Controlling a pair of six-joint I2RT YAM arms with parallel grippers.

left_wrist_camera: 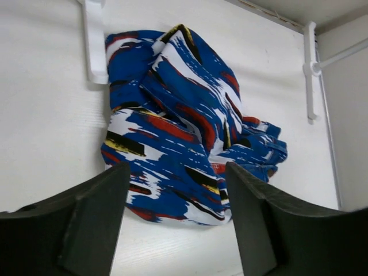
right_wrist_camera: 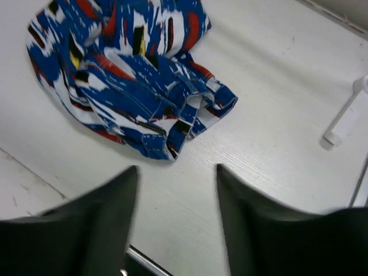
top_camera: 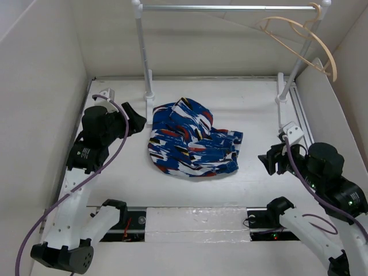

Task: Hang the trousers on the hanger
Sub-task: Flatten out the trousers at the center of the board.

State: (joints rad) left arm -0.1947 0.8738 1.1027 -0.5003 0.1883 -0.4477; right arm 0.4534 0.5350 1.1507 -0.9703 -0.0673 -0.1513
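Note:
The trousers (top_camera: 192,141) lie in a crumpled heap on the white table, bright blue with white, red, black and yellow streaks. They also show in the left wrist view (left_wrist_camera: 178,126) and the right wrist view (right_wrist_camera: 126,75). The pale wooden hanger (top_camera: 299,37) hangs by its hook on the rail at the top right. My left gripper (top_camera: 137,122) is open and empty, just left of the heap; in the left wrist view (left_wrist_camera: 175,201) its fingers frame the heap's near edge. My right gripper (top_camera: 269,161) is open and empty, right of the heap, above bare table in its own view (right_wrist_camera: 175,190).
A grey metal rail (top_camera: 224,8) on two white posts (top_camera: 145,57) spans the back of the table. White walls enclose the left, back and right sides. A white, film-covered panel lies along the near edge between the arm bases.

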